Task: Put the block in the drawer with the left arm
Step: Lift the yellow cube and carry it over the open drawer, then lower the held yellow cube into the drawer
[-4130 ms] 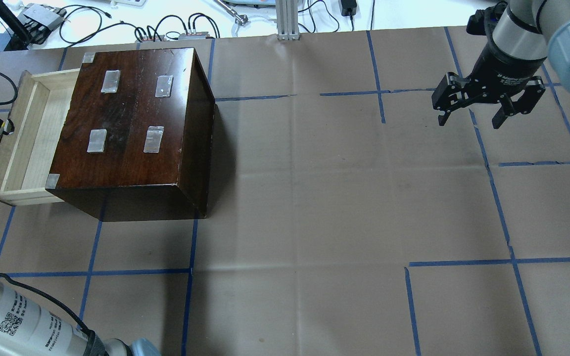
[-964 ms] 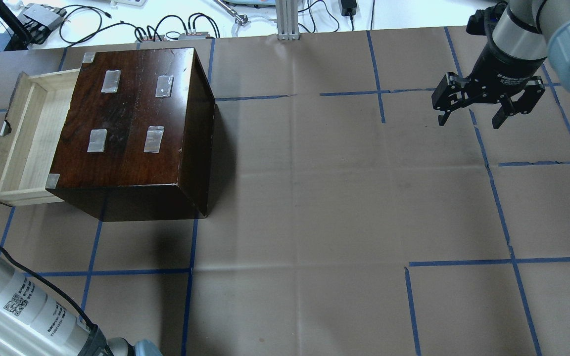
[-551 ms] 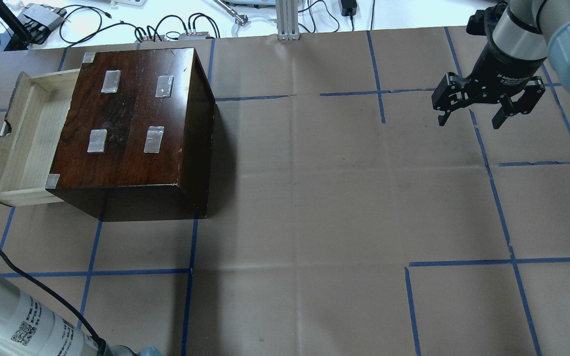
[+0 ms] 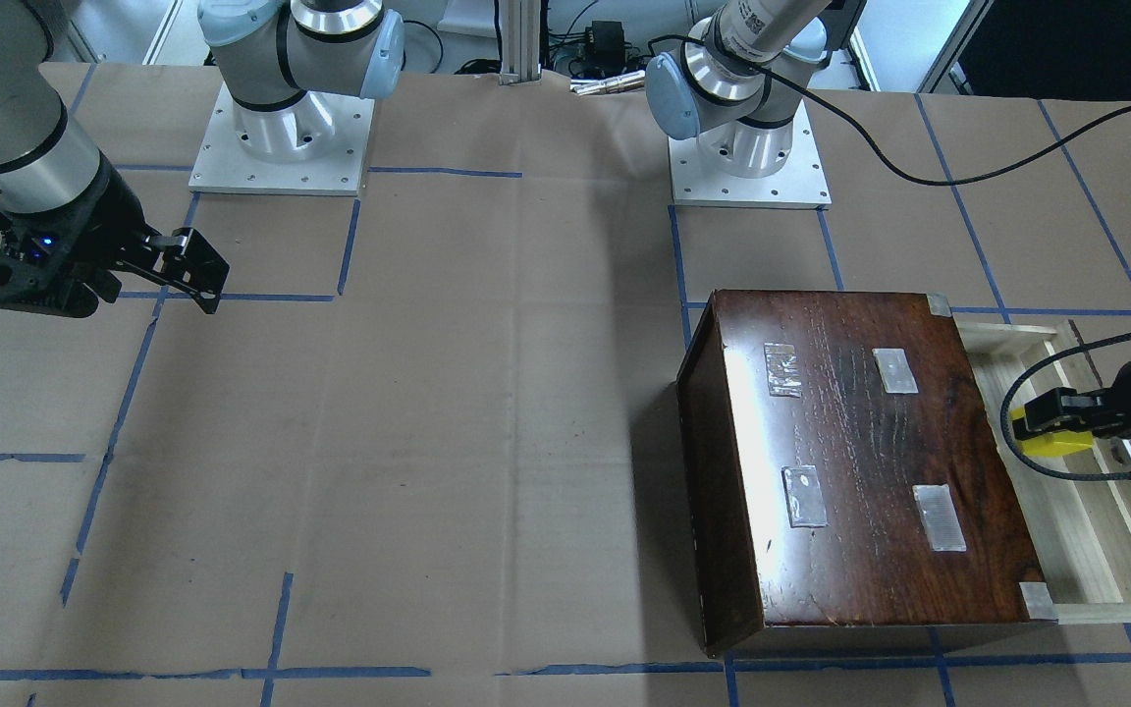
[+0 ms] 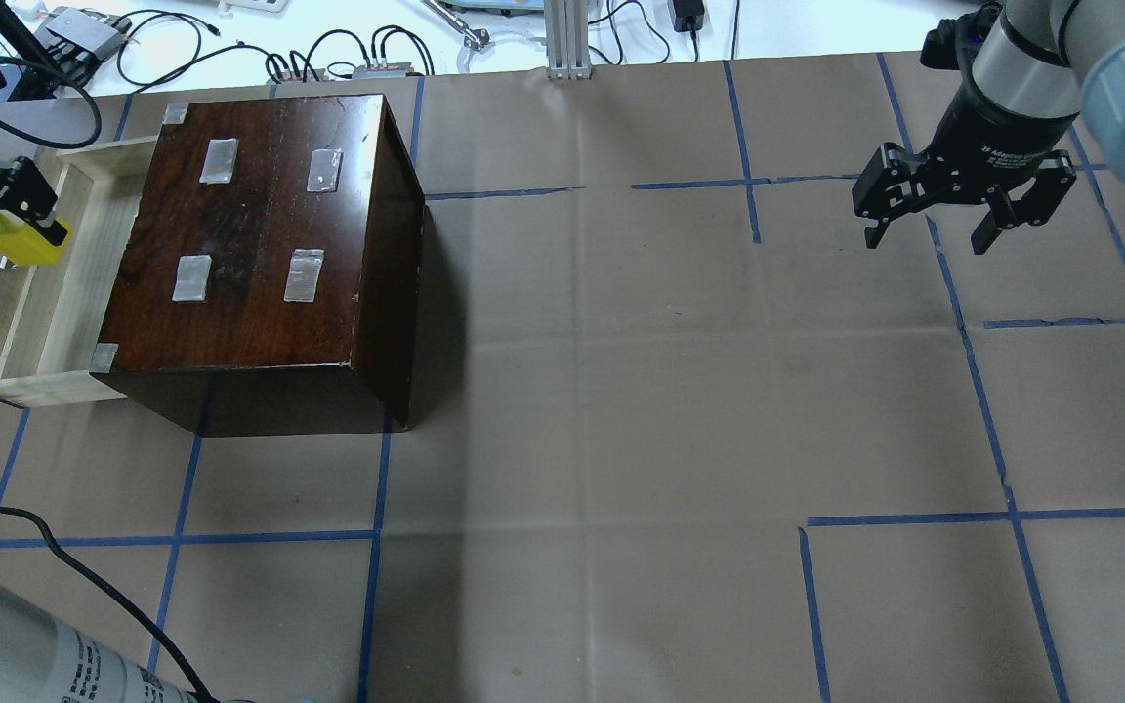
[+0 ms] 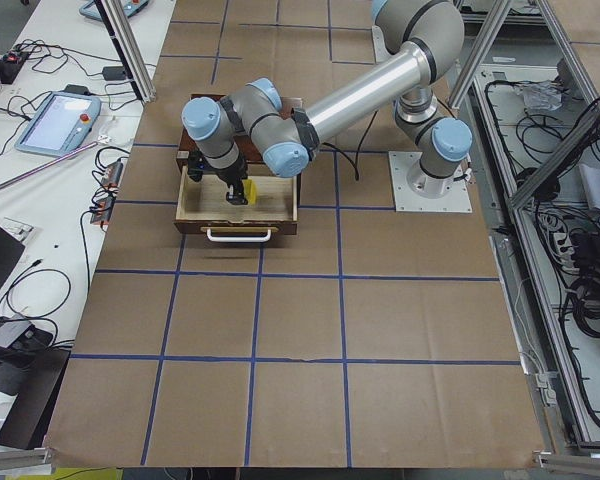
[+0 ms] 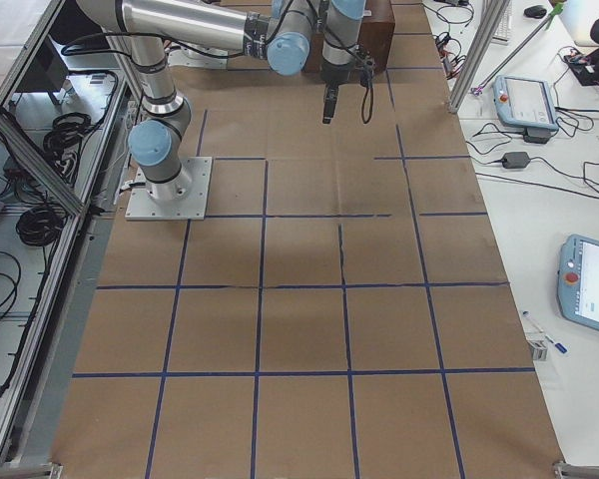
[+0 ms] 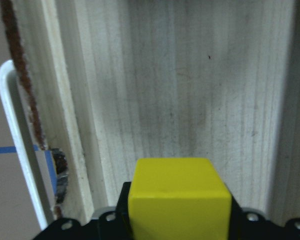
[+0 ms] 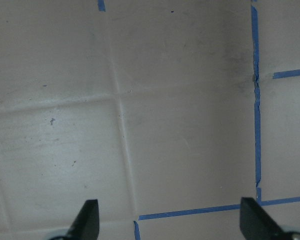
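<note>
My left gripper (image 5: 20, 217) is shut on the small yellow block (image 5: 23, 237) and holds it over the open pale-wood drawer (image 5: 11, 337), which is pulled out of the dark cabinet (image 5: 260, 234). The block also shows in the front view (image 4: 1056, 442), in the left side view (image 6: 248, 189) and in the left wrist view (image 8: 177, 202), above the drawer floor (image 8: 190, 90). The left arm's black cable (image 4: 1047, 469) loops by the block. My right gripper (image 5: 934, 229) is open and empty above the paper at the far right, its fingertips (image 9: 90, 217) spread in the right wrist view.
The drawer's white handle (image 8: 17, 150) shows left of the drawer front. Cables and boxes (image 5: 84, 34) lie behind the cabinet beyond the table's back edge. Brown paper with blue tape lines (image 5: 748, 186) covers the table between the cabinet and my right gripper.
My left gripper has moved the yellow block from beyond the drawer's front, at the view's left edge, rightward to over the drawer. The right arm has not moved.
</note>
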`<action>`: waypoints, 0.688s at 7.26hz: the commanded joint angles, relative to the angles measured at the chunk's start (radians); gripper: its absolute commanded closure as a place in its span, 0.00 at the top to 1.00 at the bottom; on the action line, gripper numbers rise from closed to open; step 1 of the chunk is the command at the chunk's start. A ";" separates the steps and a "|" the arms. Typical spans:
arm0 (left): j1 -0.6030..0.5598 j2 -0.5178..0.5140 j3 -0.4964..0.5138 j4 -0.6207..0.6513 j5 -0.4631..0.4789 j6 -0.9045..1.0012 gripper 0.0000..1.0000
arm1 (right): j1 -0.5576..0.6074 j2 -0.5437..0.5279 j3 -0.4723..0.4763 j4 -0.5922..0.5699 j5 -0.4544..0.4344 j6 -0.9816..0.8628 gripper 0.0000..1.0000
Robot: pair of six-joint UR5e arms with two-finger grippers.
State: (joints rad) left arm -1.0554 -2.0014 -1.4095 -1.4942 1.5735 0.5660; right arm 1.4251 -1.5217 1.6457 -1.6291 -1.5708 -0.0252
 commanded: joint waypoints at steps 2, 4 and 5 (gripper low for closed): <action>-0.005 -0.026 -0.036 0.040 -0.009 -0.006 0.00 | 0.000 0.000 0.000 0.000 0.000 -0.001 1.00; -0.005 -0.034 -0.031 0.041 -0.009 -0.006 0.08 | 0.000 0.000 0.000 0.000 0.000 -0.001 1.00; -0.005 -0.037 -0.025 0.048 -0.009 -0.006 0.35 | 0.000 0.000 0.000 0.000 0.000 0.001 1.00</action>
State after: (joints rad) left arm -1.0598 -2.0339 -1.4394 -1.4518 1.5648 0.5599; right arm 1.4251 -1.5217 1.6459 -1.6291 -1.5708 -0.0257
